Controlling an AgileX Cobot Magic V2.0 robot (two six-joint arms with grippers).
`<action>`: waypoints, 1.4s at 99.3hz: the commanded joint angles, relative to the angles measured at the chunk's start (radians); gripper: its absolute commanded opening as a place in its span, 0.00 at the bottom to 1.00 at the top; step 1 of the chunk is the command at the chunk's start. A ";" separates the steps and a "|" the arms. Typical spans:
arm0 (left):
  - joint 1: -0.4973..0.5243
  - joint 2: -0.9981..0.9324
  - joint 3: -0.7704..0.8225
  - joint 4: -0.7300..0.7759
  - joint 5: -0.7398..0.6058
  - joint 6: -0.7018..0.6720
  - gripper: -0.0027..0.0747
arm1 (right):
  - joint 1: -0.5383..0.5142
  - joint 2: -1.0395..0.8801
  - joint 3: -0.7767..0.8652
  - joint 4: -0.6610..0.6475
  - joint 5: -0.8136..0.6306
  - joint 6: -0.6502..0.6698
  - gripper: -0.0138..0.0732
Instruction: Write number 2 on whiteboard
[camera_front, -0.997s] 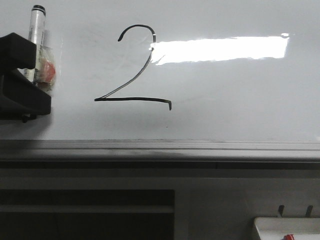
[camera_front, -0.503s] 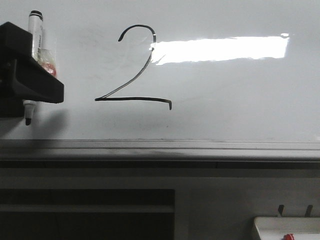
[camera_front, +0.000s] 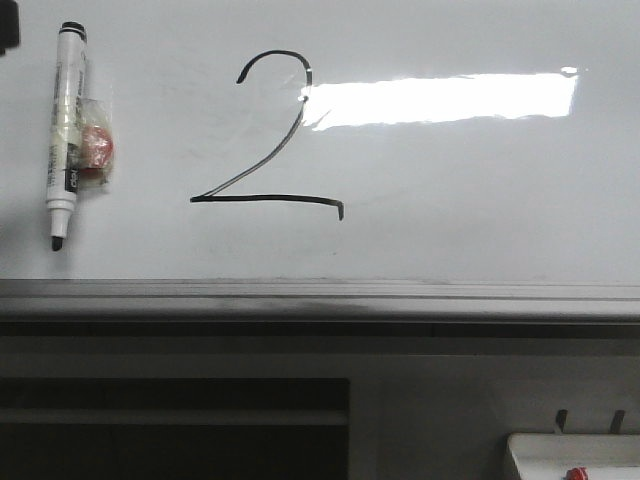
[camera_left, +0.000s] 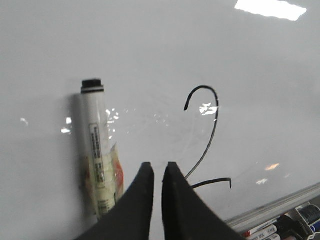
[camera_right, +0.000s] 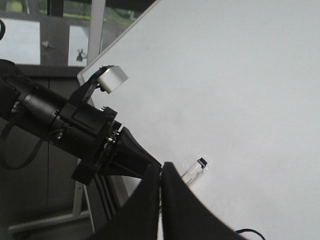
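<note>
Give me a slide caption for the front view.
Hand-drawn black number 2 finished on the glossy whiteboard, uncapped white marker pen stuck left of it.

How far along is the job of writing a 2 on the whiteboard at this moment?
Done: a complete black 2 stands on the whiteboard, with curl, diagonal and hooked base. The marker sits against the board left of the digit, no tool holding it. In hand: nothing; the left tool and right tool look shut and empty. Left: seemingly nothing.
</note>
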 joint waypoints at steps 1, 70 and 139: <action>0.004 -0.065 -0.025 0.071 -0.063 -0.005 0.01 | -0.007 -0.087 0.064 -0.008 -0.217 0.001 0.11; 0.002 -0.501 0.231 0.319 -0.137 -0.005 0.01 | -0.007 -0.515 0.676 0.068 -0.320 0.001 0.11; 0.002 -0.502 0.231 0.299 -0.137 -0.009 0.01 | -0.007 -0.515 0.676 0.068 -0.295 0.001 0.11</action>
